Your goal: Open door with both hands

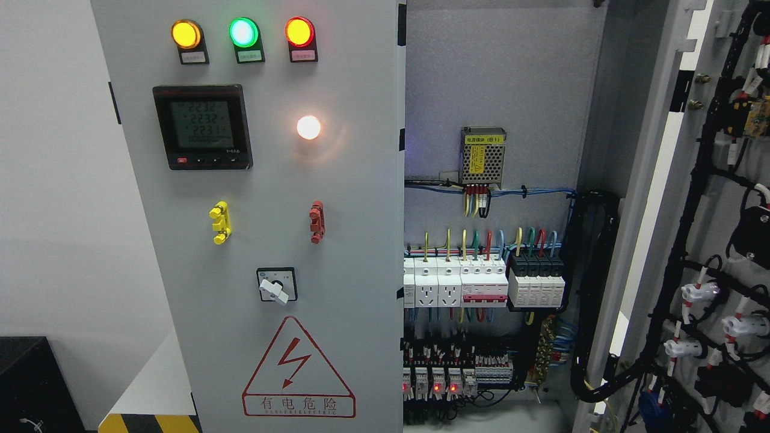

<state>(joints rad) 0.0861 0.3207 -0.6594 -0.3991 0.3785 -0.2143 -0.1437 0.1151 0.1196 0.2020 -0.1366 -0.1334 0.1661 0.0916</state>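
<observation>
White wall fills the left of the head view, with a dark box (pixel 27 385) low in the corner and a yellow-and-black hazard strip (pixel 150 423) at the cabinet's foot. Neither robot hand shows anywhere in the frame, so I cannot tell whether either is wide, narrow or holding anything.

Working outward from where the arms would enter at the bottom edge, the nearest thing is the left door (pixel 252 216), closed and facing the camera, carrying a rotary switch (pixel 277 285), a yellow handle (pixel 220 222), a red handle (pixel 317 221), a digital meter (pixel 202 126), lit indicator lamps (pixel 242 32) and a lightning warning triangle (pixel 298 370). The right door (pixel 716 240) is swung wide open, its inner face strung with black cable looms, and the cabinet interior (pixel 493 90) lies exposed: breakers (pixel 481 282), sockets, relays with red lights, and a power supply (pixel 483 155).

My judgement is that the right side is done and the left remains. The risks follow from that:

- The lamps suggest the panel is live; an arm straying right could touch wiring.
- Fingers reaching for a handle could knock the rotary switch or press the meter.
- An elbow could snag the looms on the open door.
</observation>
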